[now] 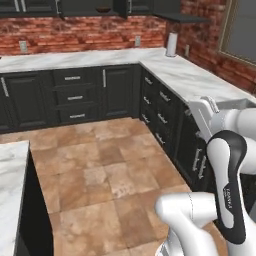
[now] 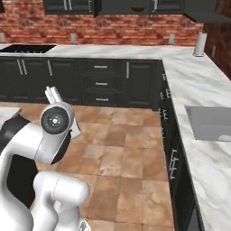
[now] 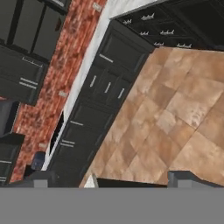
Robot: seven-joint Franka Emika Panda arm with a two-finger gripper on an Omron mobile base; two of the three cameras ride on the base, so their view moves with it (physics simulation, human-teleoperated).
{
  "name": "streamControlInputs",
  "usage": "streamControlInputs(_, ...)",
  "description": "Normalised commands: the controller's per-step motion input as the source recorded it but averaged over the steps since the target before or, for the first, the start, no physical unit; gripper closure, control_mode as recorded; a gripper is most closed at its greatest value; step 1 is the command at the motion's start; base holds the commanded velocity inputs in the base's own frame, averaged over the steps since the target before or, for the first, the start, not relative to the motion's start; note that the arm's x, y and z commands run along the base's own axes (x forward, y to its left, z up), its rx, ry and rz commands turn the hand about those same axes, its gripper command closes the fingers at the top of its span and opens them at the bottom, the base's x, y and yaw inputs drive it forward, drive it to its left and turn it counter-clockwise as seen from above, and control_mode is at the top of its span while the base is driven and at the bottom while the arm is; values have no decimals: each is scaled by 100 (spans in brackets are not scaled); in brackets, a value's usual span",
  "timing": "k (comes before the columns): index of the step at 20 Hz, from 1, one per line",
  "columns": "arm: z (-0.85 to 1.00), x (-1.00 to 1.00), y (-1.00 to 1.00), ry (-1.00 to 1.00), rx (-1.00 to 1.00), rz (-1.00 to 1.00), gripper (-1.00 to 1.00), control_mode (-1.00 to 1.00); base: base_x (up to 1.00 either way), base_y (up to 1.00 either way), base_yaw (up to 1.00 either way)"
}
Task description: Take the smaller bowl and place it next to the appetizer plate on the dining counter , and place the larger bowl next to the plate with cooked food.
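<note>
The two-finger dark-tipped gripper (image 3: 131, 178) is held spread wide with nothing between its tips, presumably carried high for travel. One dark brown wooden bowl (image 2: 137, 7), likely the smaller one, is seen on an upper cabinet shelf. One white cylindrical paper roll (image 1: 171, 44) is stood upright on the white marble wall counter (image 1: 190, 75).

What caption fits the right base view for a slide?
White arm over tiled floor, facing dark cabinets, marble counter.
</note>
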Motion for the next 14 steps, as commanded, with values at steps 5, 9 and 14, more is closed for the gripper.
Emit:
streamControlInputs(5, 0, 0, 0, 0, 0, 0, -100, 100, 100, 56, 0)
streamControlInputs(9, 0, 0, 0, 0, 0, 0, -100, 100, 100, 24, 0)
streamControlInputs(14, 0, 0, 0, 0, 0, 0, -100, 100, 100, 0, 0)
